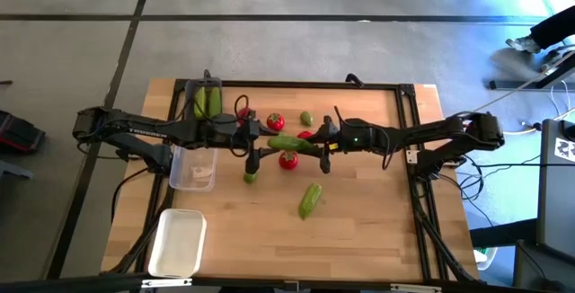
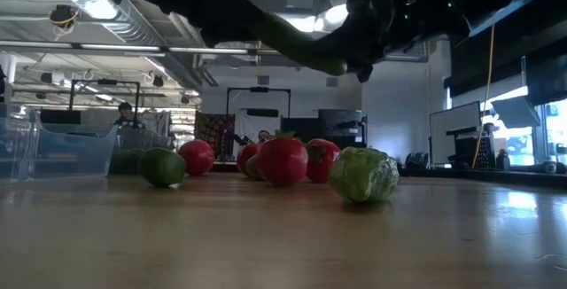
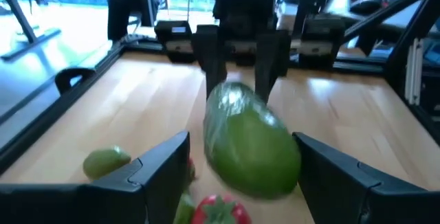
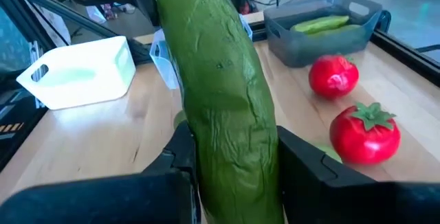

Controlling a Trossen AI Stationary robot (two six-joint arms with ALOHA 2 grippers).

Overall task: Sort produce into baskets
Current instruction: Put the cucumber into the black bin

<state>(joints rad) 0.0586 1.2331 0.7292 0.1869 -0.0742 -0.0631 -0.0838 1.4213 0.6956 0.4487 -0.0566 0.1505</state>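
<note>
Mid-air handover above the bench centre. Right gripper (image 4: pixel 230 176) fingers clamp the cucumber (image 1: pixel 289 143); left gripper (image 3: pixel 237 176) fingers wide around its tip. Close left fully before right releases; grey basket (image 1: pixel 205 97) lies behind the left gripper.

table (image 1: pixel 377 230): pale wood, planked, matt with a soft sheen
held cucumber (image 4: pixel 220 93): green, finely wrinkled, dull
tomatoes (image 4: pixel 364 133): red, smooth, glossy
grey basket (image 4: pixel 323 42): dark matt plastic
white basket (image 4: pixel 82 73): smooth opaque plastic
clear basket (image 1: pixel 193 169): transparent plastic
right gripper fingers (image 4: pixel 313 165): black, matt
</note>
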